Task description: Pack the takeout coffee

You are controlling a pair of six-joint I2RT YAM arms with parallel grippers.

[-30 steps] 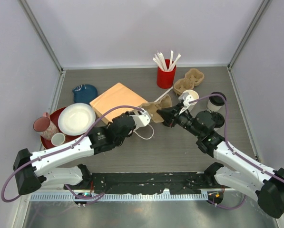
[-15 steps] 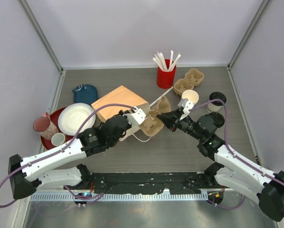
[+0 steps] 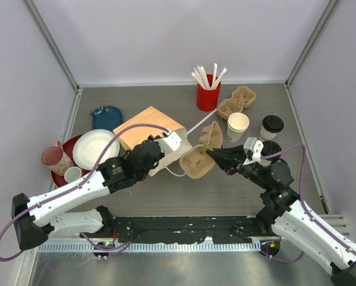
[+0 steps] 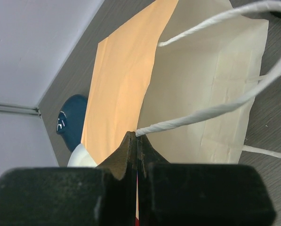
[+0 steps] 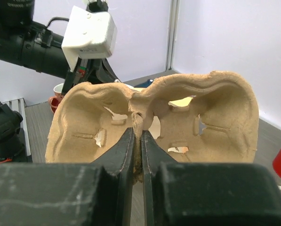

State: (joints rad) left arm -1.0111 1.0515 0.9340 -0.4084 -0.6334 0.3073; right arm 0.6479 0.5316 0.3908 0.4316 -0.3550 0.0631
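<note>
One takeout coffee cup (image 3: pixel 271 126), white with a black sip lid, stands at the right. A second black lid (image 3: pixel 273 147) shows just behind my right arm; whatever is under it is hidden. My right gripper (image 3: pixel 212 156) is shut on the middle ridge of a brown pulp cup carrier (image 3: pixel 195 162), held tilted above the table; in the right wrist view (image 5: pixel 139 126) the carrier (image 5: pixel 201 117) fills the frame. My left gripper (image 3: pixel 167 145) is shut on the white twisted handle (image 4: pixel 201 113) of the tan paper bag (image 3: pixel 146 126), as the left wrist view (image 4: pixel 136 135) shows.
A plain lidless white cup (image 3: pixel 238 125) and a second carrier (image 3: pixel 212 133) sit behind the held one. A red cup of straws (image 3: pixel 207 95), a blue object (image 3: pixel 106 116) and a white plate (image 3: pixel 96 149) on a red dish are nearby.
My right gripper has pulled back toward the near edge with the carrier, away from the other carrier. My left gripper has shifted slightly up with the bag handle, lifting the bag's edge.
</note>
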